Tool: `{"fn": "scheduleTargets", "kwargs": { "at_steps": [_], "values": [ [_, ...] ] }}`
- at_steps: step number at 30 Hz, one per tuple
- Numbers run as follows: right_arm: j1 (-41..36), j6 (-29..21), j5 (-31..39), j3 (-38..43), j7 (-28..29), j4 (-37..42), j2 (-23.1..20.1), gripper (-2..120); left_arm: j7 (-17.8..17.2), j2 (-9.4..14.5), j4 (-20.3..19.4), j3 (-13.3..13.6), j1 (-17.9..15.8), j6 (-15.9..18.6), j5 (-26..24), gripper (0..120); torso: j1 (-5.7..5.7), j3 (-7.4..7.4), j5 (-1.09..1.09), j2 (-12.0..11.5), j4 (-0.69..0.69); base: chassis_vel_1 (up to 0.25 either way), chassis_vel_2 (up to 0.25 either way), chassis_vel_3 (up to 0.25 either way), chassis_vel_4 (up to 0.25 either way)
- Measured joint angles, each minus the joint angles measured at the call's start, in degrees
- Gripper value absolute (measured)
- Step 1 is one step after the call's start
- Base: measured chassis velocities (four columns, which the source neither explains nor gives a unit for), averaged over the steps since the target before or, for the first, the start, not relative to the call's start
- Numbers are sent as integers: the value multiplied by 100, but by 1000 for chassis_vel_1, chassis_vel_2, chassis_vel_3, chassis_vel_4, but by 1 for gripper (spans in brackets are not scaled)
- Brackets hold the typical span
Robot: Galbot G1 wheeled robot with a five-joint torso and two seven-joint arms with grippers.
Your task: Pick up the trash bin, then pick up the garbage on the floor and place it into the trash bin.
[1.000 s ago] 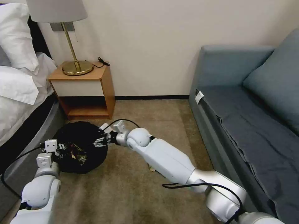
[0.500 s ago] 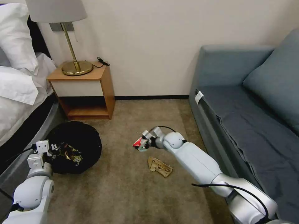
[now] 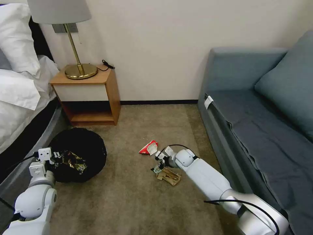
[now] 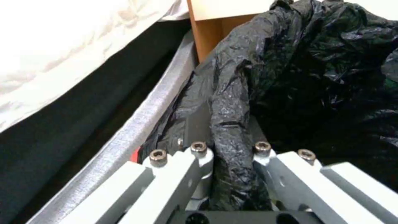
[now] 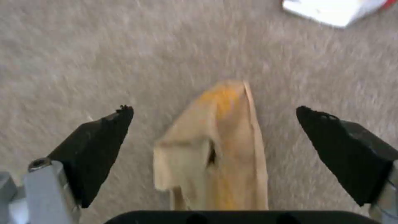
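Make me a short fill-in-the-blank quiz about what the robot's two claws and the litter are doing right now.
1. The left claw is shut on the ____ bag of the trash bin.
2. The right claw is ____ above the tan paper.
3. The red-and-white wrapper lies on the ____.
4. The lamp stands on the ____.

Missing words: black; open; carpet; nightstand

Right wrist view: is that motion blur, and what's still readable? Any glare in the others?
Right wrist view: carpet streaked and soft; tan paper lies between the open fingers with blurred edges. Left wrist view: sharp, small highlights on the bin's black bag, which the left gripper clamps. Head view: evenly lit, no glare, wide-angle bowing at the edges.
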Motion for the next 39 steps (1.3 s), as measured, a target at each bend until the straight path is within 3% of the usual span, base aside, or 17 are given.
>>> {"fn": "scheduleTargets", "kwargs": {
  "at_steps": [18, 22, 24, 26, 28, 31, 32, 39],
  "values": [
    [-99, 324, -660, 395, -25, -585, 111, 99, 5, -45, -22, 35, 9, -6, 28, 4, 0, 0, 0, 0, 0, 0, 0, 0, 0],
    [-113, 350, -705, 442, -68, -642, 119, 88, 6, -46, -33, 36, 10, 0, 31, 4, 0, 0, 0, 0, 0, 0, 0, 0, 0],
    [-124, 369, -724, 448, -89, -655, 119, 76, 7, -46, -39, 36, 10, 4, 31, 4, 0, 0, 0, -1, 0, 0, 0, 0, 0],
    [-126, 375, -729, 450, -91, -659, 120, 74, 7, -46, -41, 36, 10, 4, 32, 4, 0, 0, 0, -1, 0, 0, 0, 0, 0],
    [-130, 388, -737, 460, -94, -672, 131, 62, 7, -48, -51, 39, 13, 7, 33, 4, 0, 0, 0, 0, 0, 0, 0, 0, 0],
    [-131, 398, -739, 463, -95, -683, 137, 55, 9, -51, -56, 41, 20, 7, 33, 4, 0, 0, 0, -1, 0, 0, 0, 0, 0],
    [-131, 407, -740, 467, -95, -689, 141, 47, 11, -56, -59, 42, 28, 7, 34, 4, 0, 0, 0, 0, 0, 0, 0, 0, 0],
    [-131, 422, -738, 497, -95, -690, 140, 23, 27, -59, -62, 32, 52, 5, 31, 4, 0, 0, 0, -1, 0, 0, 0, 0, 0]
  ]
}}
